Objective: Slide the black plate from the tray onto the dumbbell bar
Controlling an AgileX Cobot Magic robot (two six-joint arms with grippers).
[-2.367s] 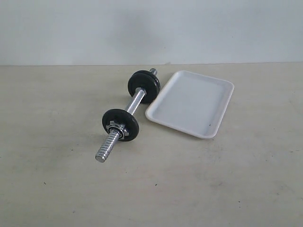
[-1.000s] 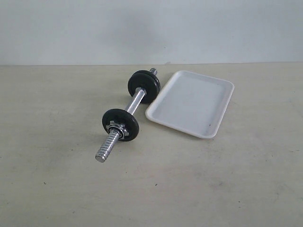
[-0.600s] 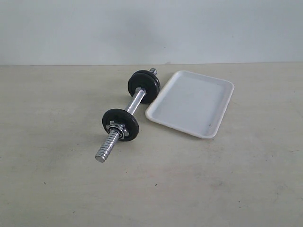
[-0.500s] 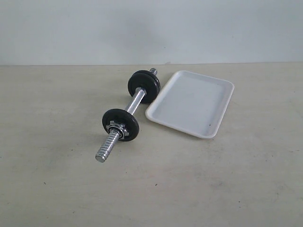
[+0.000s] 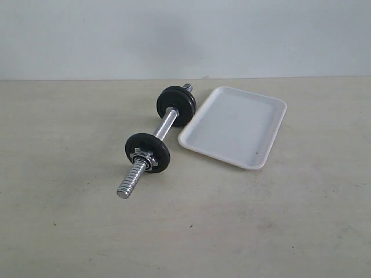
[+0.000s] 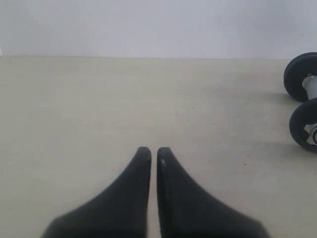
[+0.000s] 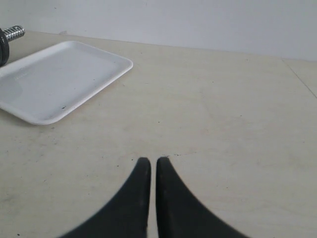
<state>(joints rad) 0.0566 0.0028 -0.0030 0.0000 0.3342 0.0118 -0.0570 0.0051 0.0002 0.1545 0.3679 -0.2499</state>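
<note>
Dumbbell bar [image 5: 165, 123] lay diagonally on beige tabletop [image 5: 261, 220], threaded end toward camera. Near disc [image 5: 156, 146] locked by silver star nut [image 5: 143, 157]. Plate [image 5: 182, 101] sat on bar's far end in stack of black discs, just beside tray [image 5: 234, 126] corner. White tray lay flat to bar's right. Left gripper [image 6: 154, 151] clenched on nothing, above bare tabletop, bar well off. Right gripper [image 7: 153, 161] likewise clenched, apart from tray.

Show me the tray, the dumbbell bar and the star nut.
tray [image 5: 235, 124], exterior view, bare white floor.
dumbbell bar [image 5: 166, 123], exterior view, chrome middle of the shaft.
star nut [image 5: 142, 157], exterior view, its silver face.
</note>
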